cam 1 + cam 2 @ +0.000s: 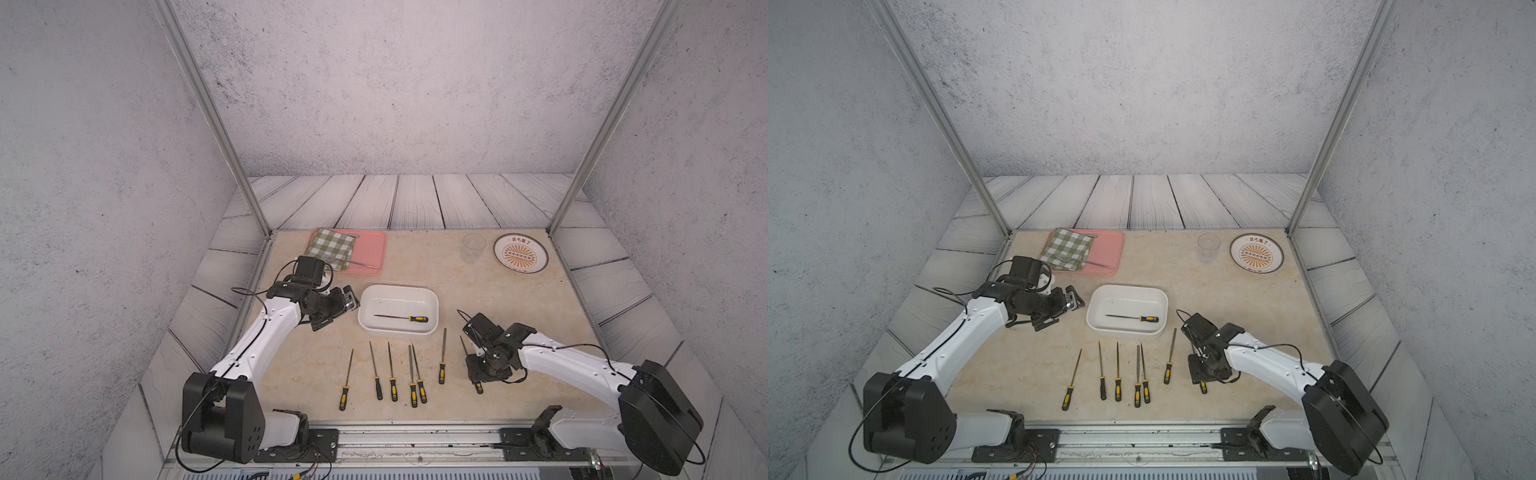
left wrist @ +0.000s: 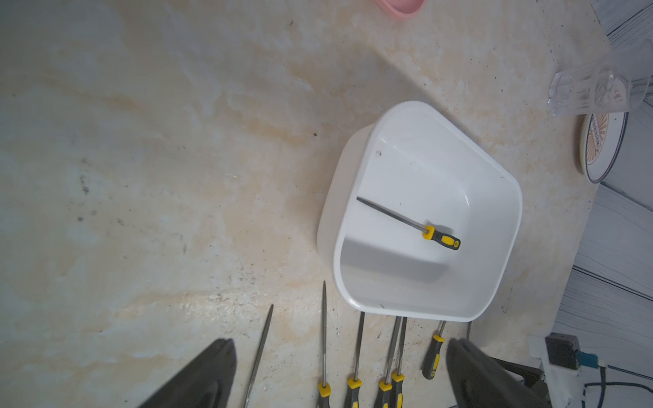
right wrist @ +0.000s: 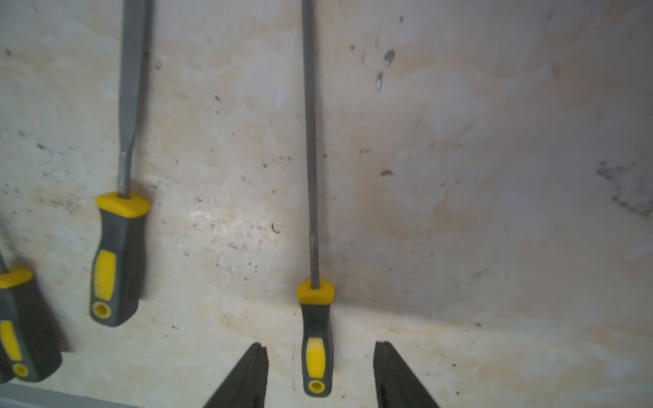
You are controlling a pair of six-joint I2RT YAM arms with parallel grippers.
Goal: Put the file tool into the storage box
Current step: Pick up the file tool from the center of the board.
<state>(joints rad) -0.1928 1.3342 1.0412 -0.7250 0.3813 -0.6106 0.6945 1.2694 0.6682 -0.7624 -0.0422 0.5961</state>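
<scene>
Grey speckled walls and pale painted planks close in a marbled beige bench (image 1: 478, 286). In a top view the white storage box (image 1: 395, 332) sits near the bench's middle, and the boxed file (image 1: 401, 318) lies flat on its floor, yellow-and-black handle toward the right arm's side. In front of the box six loose files (image 1: 391, 370) lie in a rough row, tips toward the box, two of them nearly touching. The left end effector (image 1: 330, 320) is held above the bench near the box's short side, carrying nothing. The right end effector (image 1: 478, 379) points down over the outermost file (image 1: 464, 345), a seventh one at the row's right end. Along the far edge are a pink tray (image 1: 370, 253) bearing a checked cloth (image 1: 330, 247) and a fork (image 1: 361, 263), a clear cup (image 1: 473, 245) and a patterned plate (image 1: 520, 252). The left wrist view looks into the storage box (image 2: 388, 116) at the boxed file (image 2: 406, 222); the left end effector (image 2: 341, 341) has its dark fingers (image 2: 208, 374) spread wide and empty, with the loose files (image 2: 323, 335) on the bench beyond them. The right wrist view shows the right end effector (image 3: 319, 344) with its fingers (image 3: 247, 378) standing apart on either side of the handle of the outermost file (image 3: 312, 197), a strip of bench showing on each side, so nothing is clamped; that file rests on the bench.
</scene>
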